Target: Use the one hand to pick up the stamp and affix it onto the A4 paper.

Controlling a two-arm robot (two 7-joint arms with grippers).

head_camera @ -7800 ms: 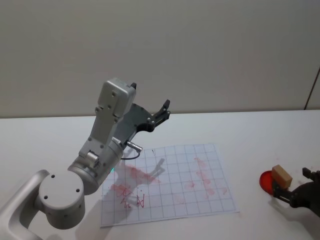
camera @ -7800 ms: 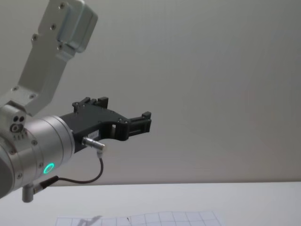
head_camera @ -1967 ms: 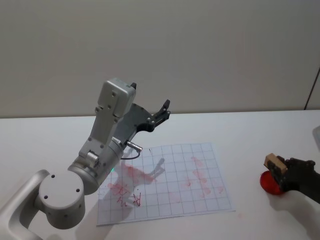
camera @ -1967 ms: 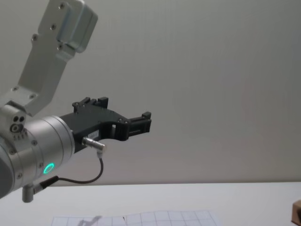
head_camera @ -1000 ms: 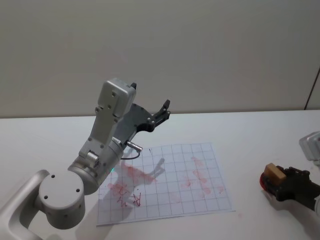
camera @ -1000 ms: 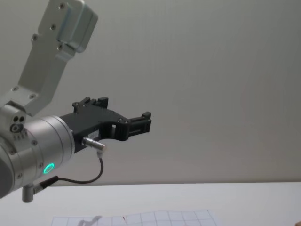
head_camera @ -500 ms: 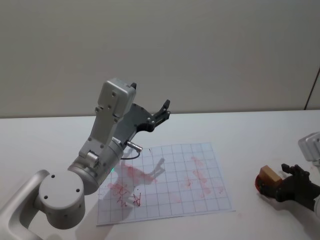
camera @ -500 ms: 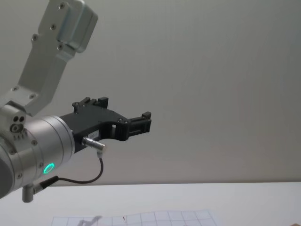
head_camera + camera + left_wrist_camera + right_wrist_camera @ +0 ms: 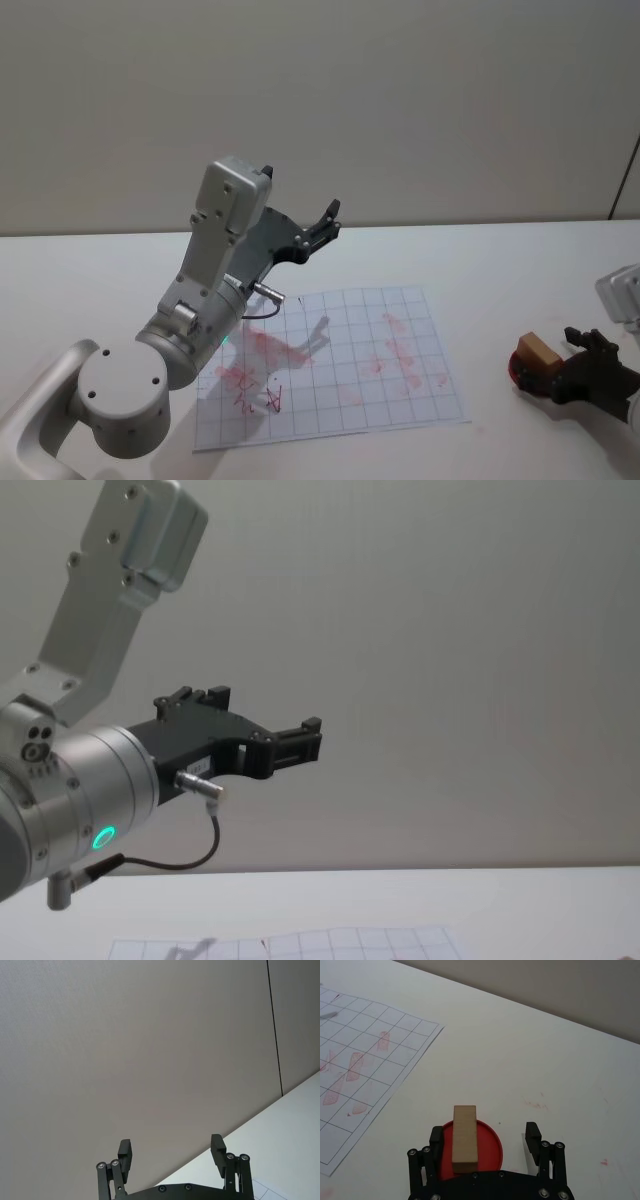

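The stamp (image 9: 537, 350), a small wooden block, stands on a round red ink pad (image 9: 518, 370) to the right of the A4 paper (image 9: 340, 370). That gridded sheet lies flat and carries red marks. My right gripper (image 9: 548, 362) is low at the pad, open, its fingers on either side of the stamp. In the right wrist view the stamp (image 9: 464, 1140) stands close to one finger (image 9: 436, 1136) of the right gripper (image 9: 485, 1135), with a wide gap to the other, and the paper (image 9: 350, 1050) lies beyond. My left gripper (image 9: 325, 222) hangs open, high above the paper's far edge.
The white table (image 9: 480, 260) runs back to a plain wall. The left arm's big silver links (image 9: 215, 270) rise over the paper's left part and cast a shadow on it. Small red smudges (image 9: 536, 1105) mark the table beyond the pad.
Over the last second my right gripper came down with the stamp onto the red pad and opened, letting go of it. The left arm has not moved.
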